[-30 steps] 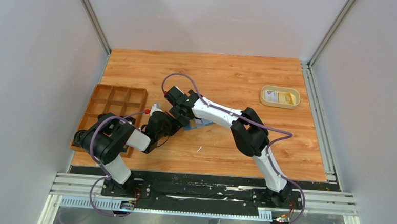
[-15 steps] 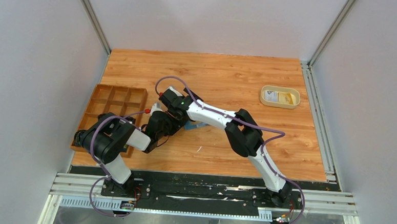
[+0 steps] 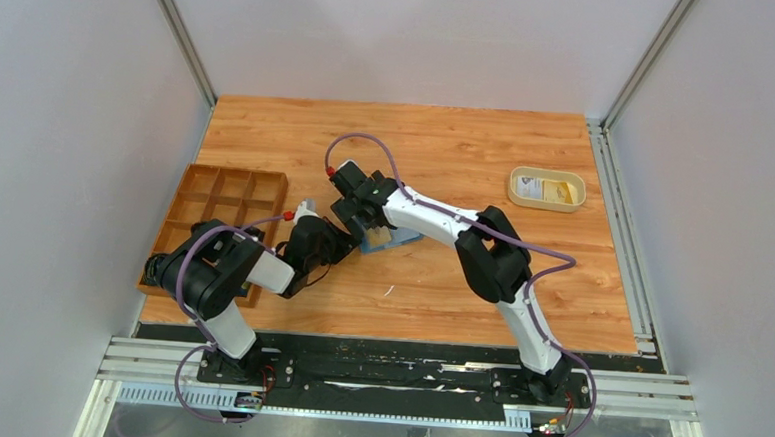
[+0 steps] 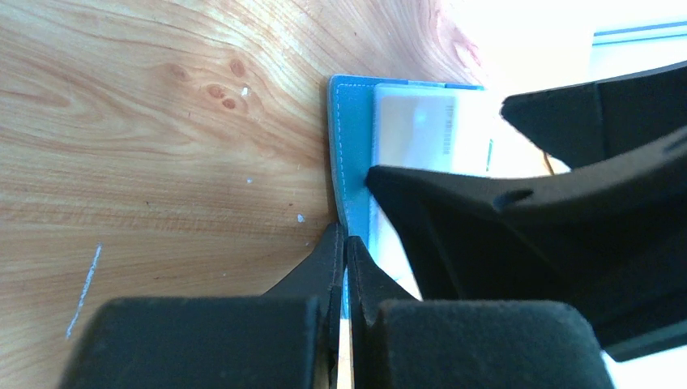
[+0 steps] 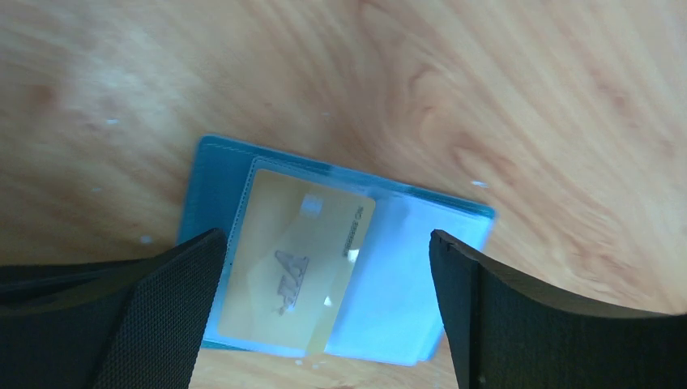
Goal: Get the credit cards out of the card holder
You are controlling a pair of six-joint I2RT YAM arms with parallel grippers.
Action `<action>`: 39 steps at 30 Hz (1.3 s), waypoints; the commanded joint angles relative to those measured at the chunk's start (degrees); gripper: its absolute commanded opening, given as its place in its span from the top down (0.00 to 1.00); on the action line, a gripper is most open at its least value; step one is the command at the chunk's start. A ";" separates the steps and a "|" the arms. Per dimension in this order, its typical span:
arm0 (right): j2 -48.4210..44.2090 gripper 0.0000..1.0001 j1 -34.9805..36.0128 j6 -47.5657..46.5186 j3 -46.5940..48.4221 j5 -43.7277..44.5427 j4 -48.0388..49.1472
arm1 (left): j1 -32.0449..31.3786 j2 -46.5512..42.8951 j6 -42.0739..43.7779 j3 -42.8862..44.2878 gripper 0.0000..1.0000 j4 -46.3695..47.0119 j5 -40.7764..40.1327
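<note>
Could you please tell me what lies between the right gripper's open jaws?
The open card holder, a yellow card in its sleeve, as the right wrist view shows.

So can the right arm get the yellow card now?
Probably yes. The right gripper hangs open right above the yellow card, nothing lying on it, and the left gripper pinches the edge of the card holder. The card seems tucked in a clear sleeve, so it must slide out.

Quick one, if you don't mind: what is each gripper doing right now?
Left gripper: shut on the card holder, at its edge.
Right gripper: open above it, holding nothing.
</note>
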 commanded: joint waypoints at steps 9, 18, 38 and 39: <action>-4.65 0.00 -2.04 12.88 -11.21 -28.13 8.11 | -0.09 0.56 2.80 -0.32 1.00 -7.74 -1.05; -9.25 0.16 -10.30 18.05 -23.81 -42.90 20.23 | -0.08 0.45 2.90 -0.13 1.00 -7.83 -0.87; -12.16 0.36 -20.11 37.91 -44.47 -61.87 42.73 | -0.09 -0.17 3.89 0.19 1.00 -10.47 -2.36; -12.02 0.40 -20.11 38.91 -44.87 -62.70 44.10 | -0.09 -0.17 3.93 0.13 1.00 -10.47 -2.43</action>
